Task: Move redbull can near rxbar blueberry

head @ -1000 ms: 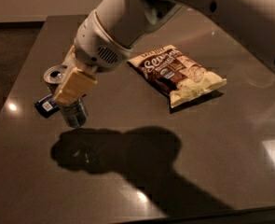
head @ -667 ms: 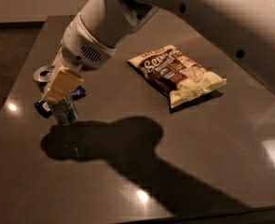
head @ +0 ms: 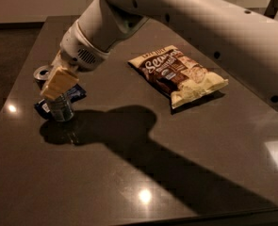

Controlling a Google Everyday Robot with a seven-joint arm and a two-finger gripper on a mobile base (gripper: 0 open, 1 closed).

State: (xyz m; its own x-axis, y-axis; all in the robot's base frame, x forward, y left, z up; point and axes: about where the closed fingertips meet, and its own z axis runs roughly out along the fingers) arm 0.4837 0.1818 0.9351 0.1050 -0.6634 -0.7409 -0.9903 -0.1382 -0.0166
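Your gripper (head: 57,84) is opening at the tilted can (head: 61,111) near the table's (head: 129,182) left edge, right over the bar (head: 76,93). A snack bag (head: 178,74) lies well to the right, clear of both. Since 1 s ago, gripper and can have shifted slightly left.

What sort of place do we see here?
Probably an indoor lab or test room, though little shows. A dark glossy table reflects lamps. A robot arm's gripper opens by a can at the table's left side, beside a blue bar. A snack bag lies nearby.
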